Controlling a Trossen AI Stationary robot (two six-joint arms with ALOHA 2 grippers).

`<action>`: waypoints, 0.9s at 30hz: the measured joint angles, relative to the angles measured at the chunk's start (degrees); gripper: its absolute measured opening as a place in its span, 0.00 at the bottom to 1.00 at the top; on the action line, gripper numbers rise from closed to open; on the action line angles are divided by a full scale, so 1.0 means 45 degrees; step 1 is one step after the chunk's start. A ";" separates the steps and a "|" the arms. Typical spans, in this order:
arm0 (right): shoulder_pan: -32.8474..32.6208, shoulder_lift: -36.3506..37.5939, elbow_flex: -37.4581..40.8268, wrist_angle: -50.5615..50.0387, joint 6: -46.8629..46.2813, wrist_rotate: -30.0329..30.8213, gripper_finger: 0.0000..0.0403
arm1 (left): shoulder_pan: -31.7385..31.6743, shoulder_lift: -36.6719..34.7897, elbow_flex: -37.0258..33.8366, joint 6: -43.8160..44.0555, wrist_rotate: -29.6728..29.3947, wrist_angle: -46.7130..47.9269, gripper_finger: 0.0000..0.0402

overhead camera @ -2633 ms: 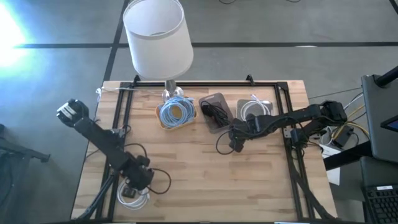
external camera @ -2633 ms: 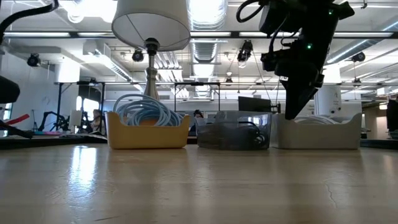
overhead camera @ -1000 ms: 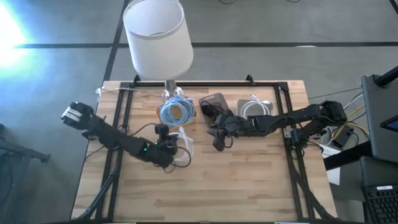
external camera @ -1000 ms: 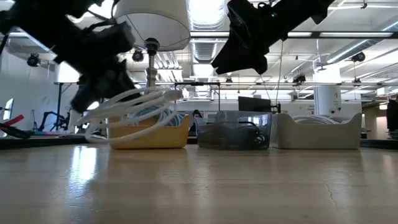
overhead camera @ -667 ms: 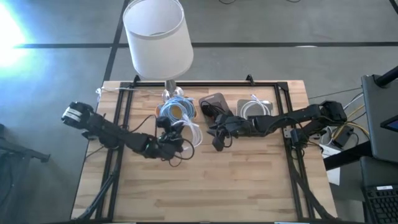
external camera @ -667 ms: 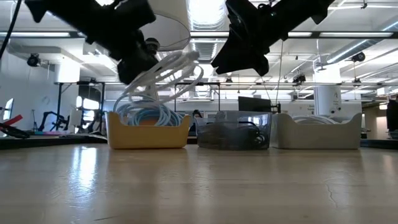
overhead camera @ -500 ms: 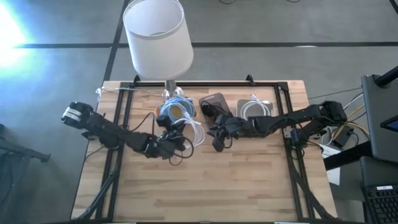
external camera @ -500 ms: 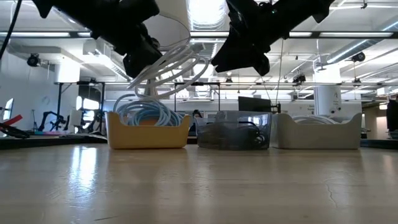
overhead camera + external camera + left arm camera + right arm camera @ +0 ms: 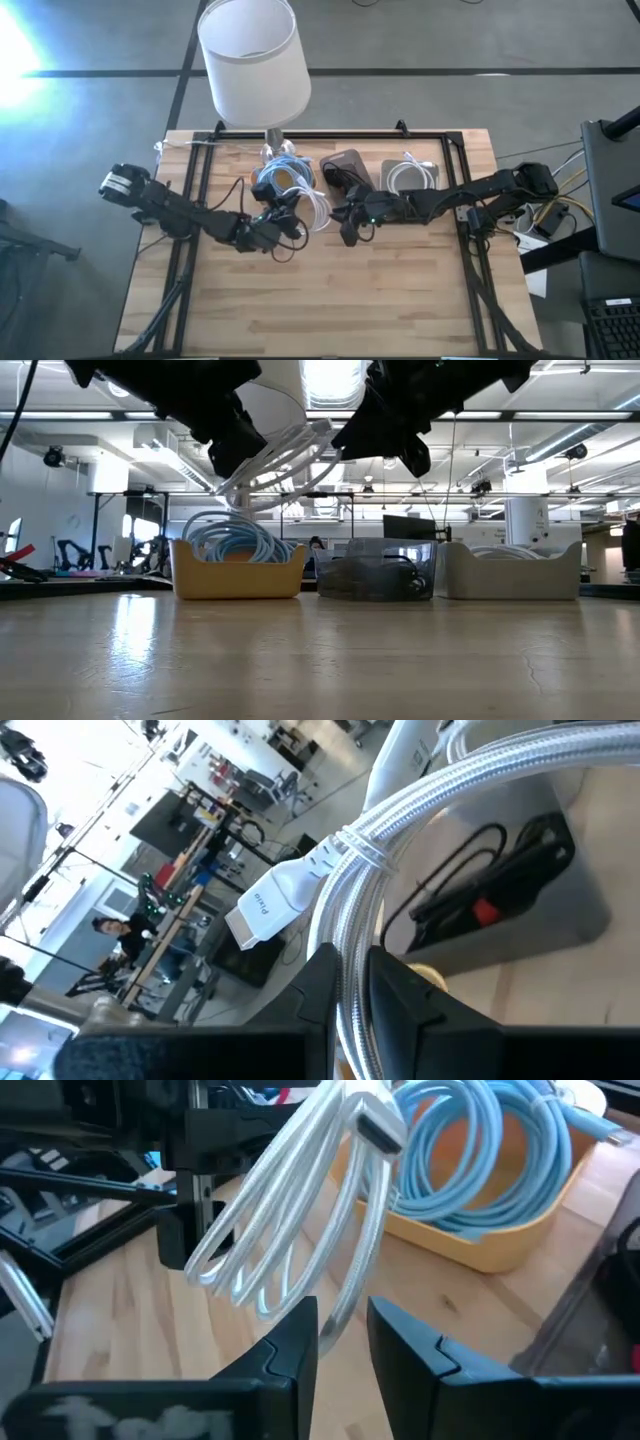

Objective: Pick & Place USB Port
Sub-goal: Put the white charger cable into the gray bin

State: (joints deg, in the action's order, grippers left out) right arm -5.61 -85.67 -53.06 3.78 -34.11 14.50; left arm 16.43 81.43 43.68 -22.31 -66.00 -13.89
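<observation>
A coil of white braided USB cable (image 9: 290, 1220), with a white plug (image 9: 265, 910), hangs in the air in front of the yellow bin (image 9: 262, 192) that holds a blue cable (image 9: 480, 1150). My left gripper (image 9: 348, 970) is shut on the coil and shows in the high view (image 9: 278, 222) and the low view (image 9: 235, 450). My right gripper (image 9: 343, 1315) is open, just right of the coil (image 9: 312, 210). Its two fingers stand on either side of the coil's lowest loop. My left gripper pinches several strands of the coil (image 9: 352, 935) between its two fingers. It comes level from the table's left side. The coil is lifted clear of the table and sticks out beyond the fingers toward my right arm. My right gripper has one loop (image 9: 345, 1285) running into its gap; whether a finger touches it, I cannot tell.
Three bins stand in a row at the far side: the yellow one, a clear one with a black cable (image 9: 347, 178), and a pale one with a white cable (image 9: 410, 175). A lamp (image 9: 253, 60) stands behind the yellow bin. Bare wood (image 9: 330, 300) lies toward the near edge.
My left gripper has carried the white coil up from just above the table and toward the far right, to a spot above the yellow bin's front. The coil has swung up and now points at my right gripper, which has edged left toward it.
</observation>
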 joint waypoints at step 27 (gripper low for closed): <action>-0.0097 0.0039 0.0010 0.1742 0.0661 0.0094 0.27 | -0.0371 -0.0015 -0.0357 -0.1812 0.0598 -0.1867 0.10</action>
State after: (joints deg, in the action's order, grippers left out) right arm -6.04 -85.49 -53.01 11.62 -31.14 14.92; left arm 14.75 81.36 42.08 -30.46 -63.31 -22.29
